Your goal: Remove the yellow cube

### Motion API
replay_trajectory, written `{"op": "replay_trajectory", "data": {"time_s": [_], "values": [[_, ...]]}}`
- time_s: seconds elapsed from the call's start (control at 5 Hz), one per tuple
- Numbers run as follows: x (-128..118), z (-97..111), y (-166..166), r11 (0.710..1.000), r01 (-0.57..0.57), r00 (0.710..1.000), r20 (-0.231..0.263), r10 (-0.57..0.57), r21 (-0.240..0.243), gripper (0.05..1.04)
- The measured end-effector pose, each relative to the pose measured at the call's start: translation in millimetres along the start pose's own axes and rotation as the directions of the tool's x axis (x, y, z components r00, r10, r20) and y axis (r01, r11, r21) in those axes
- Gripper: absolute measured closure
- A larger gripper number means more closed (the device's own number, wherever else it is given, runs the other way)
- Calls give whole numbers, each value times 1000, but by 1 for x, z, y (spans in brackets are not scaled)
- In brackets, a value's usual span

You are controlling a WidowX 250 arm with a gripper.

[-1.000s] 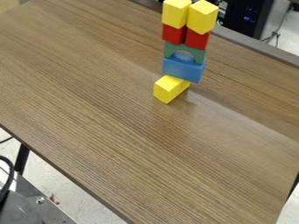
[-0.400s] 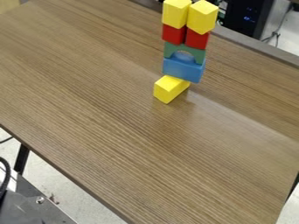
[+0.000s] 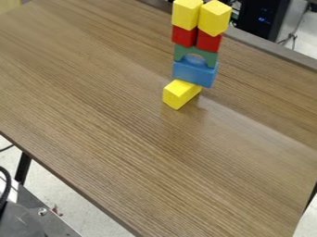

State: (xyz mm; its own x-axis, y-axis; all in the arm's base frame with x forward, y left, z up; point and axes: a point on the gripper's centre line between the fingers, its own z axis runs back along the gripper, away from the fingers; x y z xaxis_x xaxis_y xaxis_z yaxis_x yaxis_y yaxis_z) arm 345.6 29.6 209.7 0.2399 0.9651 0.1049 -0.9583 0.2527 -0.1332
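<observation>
A tower of blocks stands near the table's far edge. Its two yellow cubes, a left one (image 3: 186, 14) and a right one (image 3: 214, 17), sit side by side at the top. Under them are two red blocks, left (image 3: 184, 36) and right (image 3: 208, 41). A green arch (image 3: 211, 58) carries the red pair, with a blue block (image 3: 193, 73) beneath it. The lowest piece is a yellow block (image 3: 180, 94), turned at an angle and jutting out toward the front left from below the blue one.
The wooden table (image 3: 148, 152) has its front edge running from the left down to the bottom. Beyond the far edge stands a black computer case (image 3: 263, 18). At the lower left are a grey metal surface (image 3: 46, 224) and a black cable (image 3: 6, 183).
The black cable at the lower left has shifted slightly toward the left edge. The blocks have stayed in place.
</observation>
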Motion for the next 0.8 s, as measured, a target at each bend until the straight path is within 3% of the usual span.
{"op": "replay_trajectory", "data": {"time_s": [0.2,0.8], "values": [[0,-9,-2,1000,-6,1000,-7,6,19,84],[1,-21,-6,997,-71,998,1,71,13,84]]}}
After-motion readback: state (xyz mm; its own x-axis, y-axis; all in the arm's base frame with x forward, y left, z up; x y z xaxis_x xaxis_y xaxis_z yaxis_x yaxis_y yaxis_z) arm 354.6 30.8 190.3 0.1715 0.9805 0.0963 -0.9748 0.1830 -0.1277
